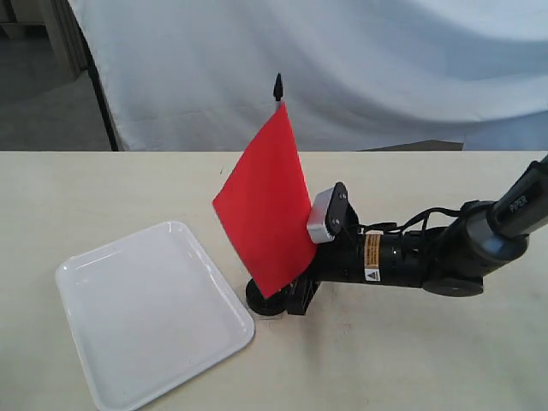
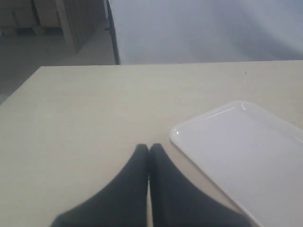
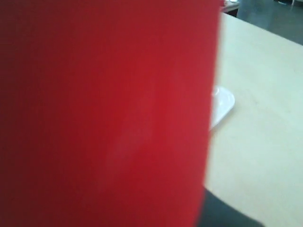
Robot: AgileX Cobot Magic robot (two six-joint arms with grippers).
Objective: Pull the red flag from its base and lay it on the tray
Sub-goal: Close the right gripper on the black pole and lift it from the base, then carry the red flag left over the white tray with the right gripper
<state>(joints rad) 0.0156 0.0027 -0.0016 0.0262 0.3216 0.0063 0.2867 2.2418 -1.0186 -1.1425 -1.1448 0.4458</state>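
Right gripper (image 1: pixel 300 297) beside base (image 1: pixel 264 302), near tray (image 1: pixel 145 300)

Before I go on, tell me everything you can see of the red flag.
The red flag is plain bright-red cloth, unmarked, on a thin black pole; only its pointed tip shows, above the cloth. It stands over the round black base, beside the white tray, not on it. The cloth hides the pole's foot and whether the right hand, low behind it, grips it.
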